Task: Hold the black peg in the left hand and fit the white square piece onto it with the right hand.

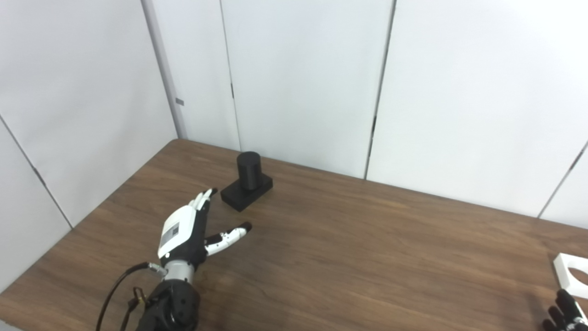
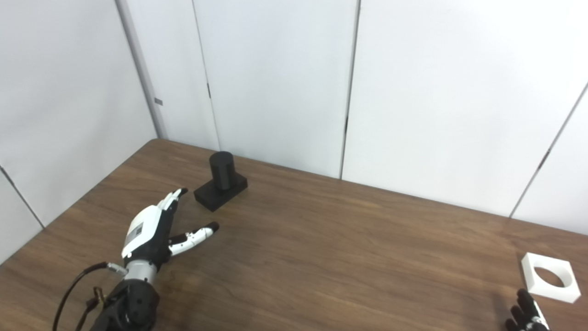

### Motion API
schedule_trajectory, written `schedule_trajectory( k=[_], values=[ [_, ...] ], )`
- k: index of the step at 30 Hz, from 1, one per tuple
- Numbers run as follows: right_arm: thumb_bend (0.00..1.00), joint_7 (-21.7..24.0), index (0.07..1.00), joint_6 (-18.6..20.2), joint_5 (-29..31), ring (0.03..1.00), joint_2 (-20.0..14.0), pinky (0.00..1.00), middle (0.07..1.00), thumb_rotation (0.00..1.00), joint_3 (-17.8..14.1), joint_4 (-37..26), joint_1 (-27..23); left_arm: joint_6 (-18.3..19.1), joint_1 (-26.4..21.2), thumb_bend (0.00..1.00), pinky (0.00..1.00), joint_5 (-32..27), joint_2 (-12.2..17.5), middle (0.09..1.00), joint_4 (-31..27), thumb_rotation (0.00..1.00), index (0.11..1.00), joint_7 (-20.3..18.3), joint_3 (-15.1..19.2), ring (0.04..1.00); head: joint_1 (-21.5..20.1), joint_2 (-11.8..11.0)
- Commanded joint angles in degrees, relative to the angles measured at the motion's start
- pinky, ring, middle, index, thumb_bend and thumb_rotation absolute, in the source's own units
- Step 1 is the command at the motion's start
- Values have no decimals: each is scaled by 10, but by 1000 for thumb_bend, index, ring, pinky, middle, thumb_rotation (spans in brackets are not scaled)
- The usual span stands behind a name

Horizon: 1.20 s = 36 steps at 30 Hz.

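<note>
splayed left robot hand (image 2: 151,232) near cylindrical black peg (image 2: 221,171) on woodgrain table (image 2: 349,257)

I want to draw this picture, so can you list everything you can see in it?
peg: one, black, a round post standing upright on a black block base, far left part of the table.
square piece: one, white with a round hole, lying flat near the right edge.
table: one, brown wood, filling the lower picture.
wall panels: white, behind the table.
left hand: one, white and black, open, near the peg but not touching it.
right hand: one, black, only partly in view at the bottom right, just in front of the square piece.
</note>
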Motion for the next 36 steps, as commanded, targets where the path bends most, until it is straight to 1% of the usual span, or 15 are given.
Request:
schedule_trajectory(
  k=[1,2,4,7,10,12,17,21,28,32,36],
  values=[
    [499,-6,926,-4,-3,1000,10,1000,997,857,1,0,11,-2,-30,885,988,8,19,981,16,597,933,15,-2,977,0,1],
    [474,-7,915,-7,-4,1000,10,1000,991,822,1,0,11,-5,-36,890,995,4,22,984,30,586,925,20,-2,975,0,1],
    [450,-7,905,-12,-6,1000,11,1000,986,793,2,1,12,-12,-50,892,999,-3,23,990,61,570,919,33,-1,969,-1,1],
    [432,-10,892,-10,-5,1000,14,1000,978,781,2,-2,13,-14,-73,888,1000,-5,23,999,112,557,921,53,-5,978,-5,2],
    [429,-13,890,-16,-9,1000,15,1000,980,770,1,-3,15,-12,-98,884,987,-11,26,999,161,568,919,67,-8,978,-6,3],
    [411,-16,886,-19,-14,998,16,995,973,766,2,-4,16,-6,-112,879,980,-13,28,995,183,579,919,75,-10,978,-6,4],
    [402,-19,880,-19,-19,999,18,999,971,777,2,-11,21,2,-139,878,993,-14,33,989,219,573,919,90,-17,985,-5,6],
    [380,-22,879,-24,-21,989,22,999,962,775,1,-14,23,-5,-158,896,1000,-24,30,997,243,539,922,105,-18,994,-5,7],
    [389,-23,881,-22,-20,1000,24,1000,973,791,1,-15,23,-17,-181,914,1000,-38,33,992,273,530,906,128,-29,990,-9,8],
    [391,-24,888,-23,-23,1000,24,1000,971,801,2,-16,24,-17,-195,925,1000,-45,35,982,290,519,896,134,-35,987,-11,8],
    [370,-23,892,-23,-21,1000,25,1000,974,817,3,-20,26,-13,-210,936,988,-45,40,972,306,516,893,140,-44,976,-13,9]
  ],
)
